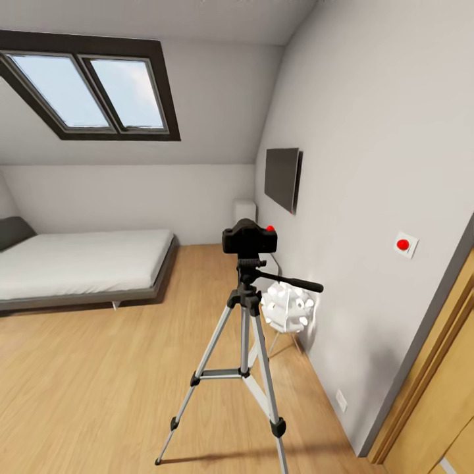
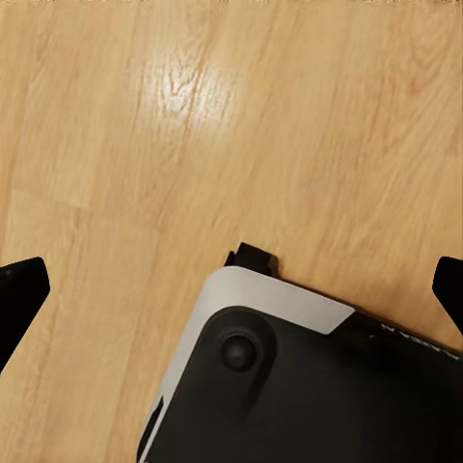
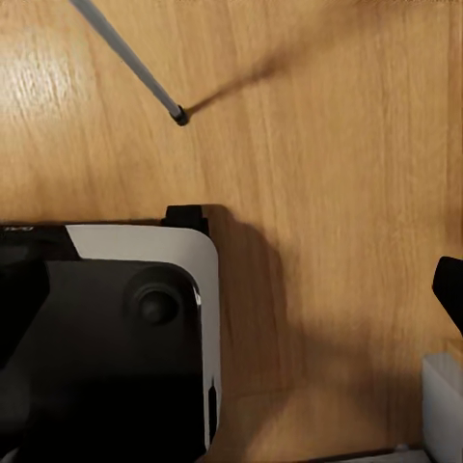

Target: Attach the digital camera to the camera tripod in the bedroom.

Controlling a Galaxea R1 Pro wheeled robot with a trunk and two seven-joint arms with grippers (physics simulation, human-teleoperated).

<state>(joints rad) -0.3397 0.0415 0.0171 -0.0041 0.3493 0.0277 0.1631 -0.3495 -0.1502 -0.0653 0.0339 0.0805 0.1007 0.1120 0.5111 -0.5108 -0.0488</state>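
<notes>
digital camera [image 1: 249,238] atop camera tripod [image 1: 244,336] | white lamp [image 1: 286,307] behind | both grippers spread, empty

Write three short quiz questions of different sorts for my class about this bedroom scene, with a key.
1. True or false: the digital camera sits on top of the camera tripod.
2. Which wall fixture hangs behind the camera? A) flat black screen B) mirror C) clock
3. Fill in: the tripod's feet stand on the light wood ____.

Key: 1 true; 2 A; 3 floor.
</notes>
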